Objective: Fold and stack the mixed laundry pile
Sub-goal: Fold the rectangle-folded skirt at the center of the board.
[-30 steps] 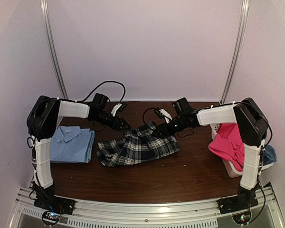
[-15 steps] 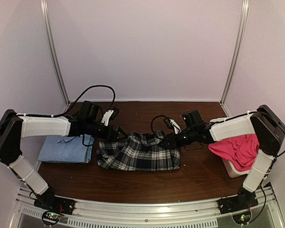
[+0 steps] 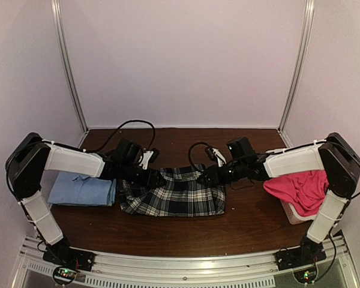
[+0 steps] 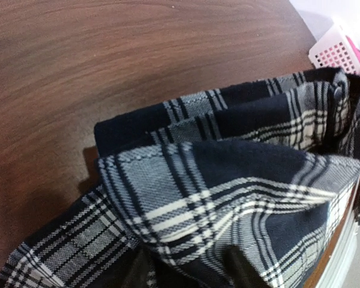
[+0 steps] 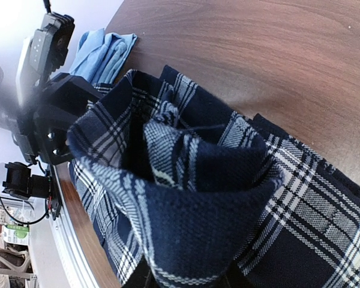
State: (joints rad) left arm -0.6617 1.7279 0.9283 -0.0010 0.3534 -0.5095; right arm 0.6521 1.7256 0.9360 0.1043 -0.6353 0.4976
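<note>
Two pinches coming: the plaid shirt (image 3: 174, 195) is about to be clamped by the left jaws at its 11 o'clock corner and by the right jaws at its 1 o'clock corner.
Position: laid mid-surface (image 3: 246, 225), between the blue shirt (image 3: 81, 191) at 9 o'clock and the pink trousers (image 3: 297, 186) at 3 o'clock.
Handling: judged light, limp and sturdy; sagging between holds is expected.
Hold: corners and hems are best taken.

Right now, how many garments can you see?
3. Blue shirt folded at the left; plaid shirt in the middle, about to be gripped by left hand and right hand; pink trousers draped over the basket at right. More may be hidden underneath.
</note>
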